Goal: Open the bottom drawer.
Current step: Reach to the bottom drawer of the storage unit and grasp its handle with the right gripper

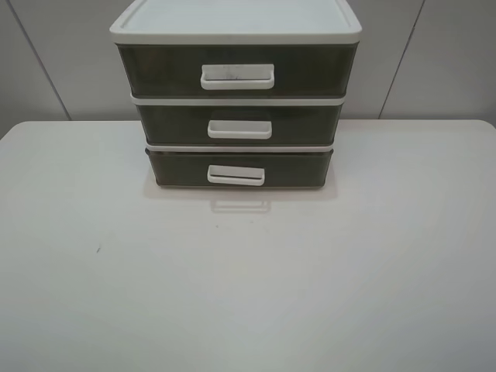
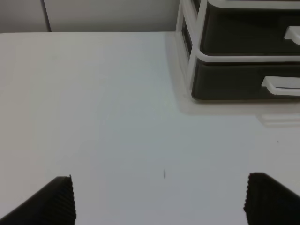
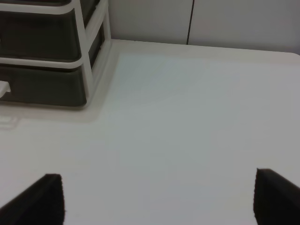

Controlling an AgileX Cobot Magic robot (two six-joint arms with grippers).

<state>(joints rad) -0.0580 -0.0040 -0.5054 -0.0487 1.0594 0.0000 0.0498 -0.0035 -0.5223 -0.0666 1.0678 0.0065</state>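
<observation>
The bottom drawer (image 1: 302, 167) is smoky brown, shut flush in the white-framed cabinet (image 1: 232, 25) at the back middle of the table. Its small white loop handle (image 1: 235, 176) faces me. It also shows in the left wrist view (image 2: 234, 84), with its handle (image 2: 281, 86), and in the right wrist view (image 3: 42, 86). My left gripper (image 2: 159, 199) is open and empty, high over the table, well in front of the cabinet and to its left. My right gripper (image 3: 154, 201) is open and empty, in front of the cabinet and to its right. Neither arm shows in the exterior high view.
The middle drawer (image 1: 302, 122) and the taller top drawer (image 1: 310, 70) sit shut above the bottom one. The white table (image 1: 248, 294) runs to a grey panelled wall (image 1: 54, 70) behind. A small dark speck (image 1: 98, 249) lies on the table at the left.
</observation>
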